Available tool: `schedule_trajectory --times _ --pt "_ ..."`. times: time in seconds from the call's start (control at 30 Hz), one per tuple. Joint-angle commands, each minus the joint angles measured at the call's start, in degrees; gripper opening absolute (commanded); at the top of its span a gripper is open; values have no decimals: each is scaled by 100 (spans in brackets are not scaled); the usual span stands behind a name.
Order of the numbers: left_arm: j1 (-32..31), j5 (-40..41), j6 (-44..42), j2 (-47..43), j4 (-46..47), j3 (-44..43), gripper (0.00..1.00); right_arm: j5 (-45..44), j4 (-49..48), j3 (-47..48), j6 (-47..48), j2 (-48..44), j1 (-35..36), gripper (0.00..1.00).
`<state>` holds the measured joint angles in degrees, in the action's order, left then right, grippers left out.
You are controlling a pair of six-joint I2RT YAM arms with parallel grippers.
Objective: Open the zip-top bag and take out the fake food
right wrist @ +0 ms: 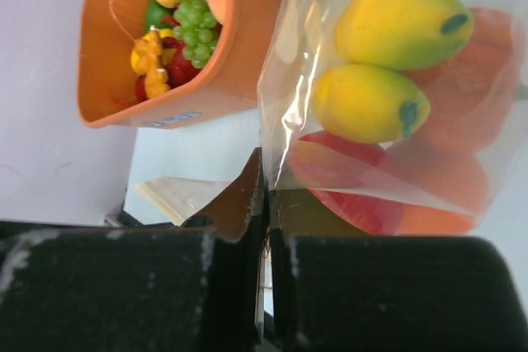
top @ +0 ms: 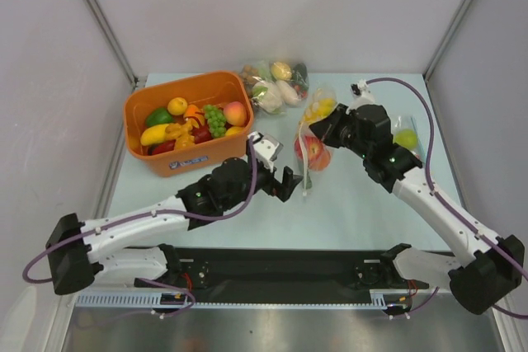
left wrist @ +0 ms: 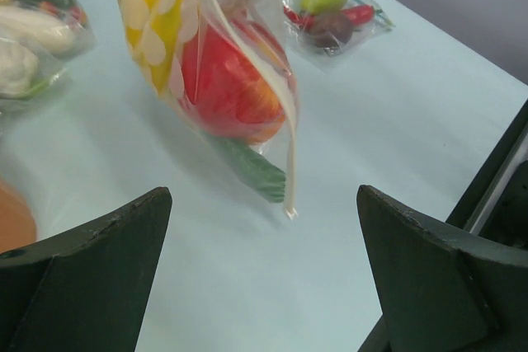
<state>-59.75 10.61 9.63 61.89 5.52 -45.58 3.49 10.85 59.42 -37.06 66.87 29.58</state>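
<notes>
The clear zip-top bag (top: 317, 114) hangs off the table with my right gripper (top: 327, 126) shut on its upper edge. In the right wrist view the jaws (right wrist: 268, 195) pinch the plastic, and fake food shows through it: three yellow fruits (right wrist: 371, 105) and a red apple (right wrist: 363, 208). The left wrist view shows the same bag (left wrist: 177, 47) with the apple (left wrist: 231, 80), a green leaf (left wrist: 254, 169) and a loose zip strip (left wrist: 289, 166) dangling. My left gripper (top: 285, 182) is wide open and empty just short of the bag's lower end (left wrist: 262, 194).
An orange bin (top: 198, 157) holding several toy fruits stands at the left back, also seen in the right wrist view (right wrist: 239, 55). Another filled bag (top: 276, 84) lies behind the centre, and a small one (top: 404, 134) to the right (left wrist: 330, 18).
</notes>
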Motion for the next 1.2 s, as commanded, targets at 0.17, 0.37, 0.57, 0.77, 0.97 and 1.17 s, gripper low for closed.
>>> schedule_trajectory --times 0.17,0.37,0.57,0.77,0.97,1.17 --pt "-380 565 381 1034 1267 -12 100 -340 -813 -150 -794 -771 100 0" --pt "-380 363 514 1370 1338 -161 79 -261 -664 -150 -733 -895 100 0" --pt "-380 170 602 1396 1276 -162 42 -121 -584 -150 -645 -860 65 0" --pt "-371 -190 593 1449 1320 -240 4 99 -540 -220 -504 -711 -58 0" --pt "-362 -428 522 1432 1005 -564 0 828 -330 -168 -30 -641 -540 4" --pt "111 -1017 1470 1265 661 -900 0 1638 575 70 1294 -771 -1104 54"
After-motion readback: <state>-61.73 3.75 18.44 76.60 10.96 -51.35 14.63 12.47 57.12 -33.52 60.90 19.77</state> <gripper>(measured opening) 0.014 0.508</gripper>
